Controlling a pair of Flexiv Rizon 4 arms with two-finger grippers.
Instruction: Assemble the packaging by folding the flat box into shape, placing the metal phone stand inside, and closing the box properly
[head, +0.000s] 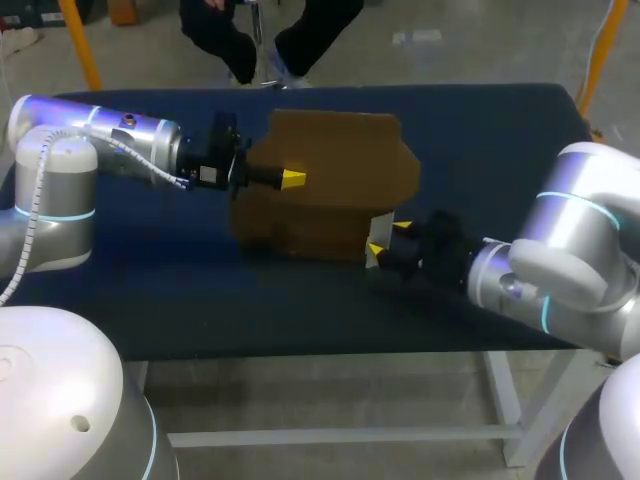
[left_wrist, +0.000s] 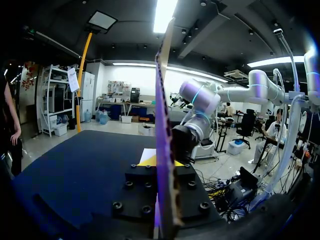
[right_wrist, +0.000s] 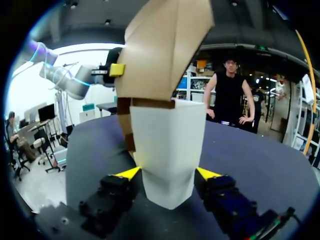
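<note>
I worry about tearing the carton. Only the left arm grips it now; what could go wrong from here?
1. The right fingers are still open around the white flap of the flat brown cardboard box; once they close, pulling against the left fingers could tear it.
2. The left fingers grip one edge only, so the box may slip or twist.

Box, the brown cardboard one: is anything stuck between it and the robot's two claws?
Nothing visible is. The left claw already pinches the box by its edge, and the right claw is still open around its white flap.
</note>
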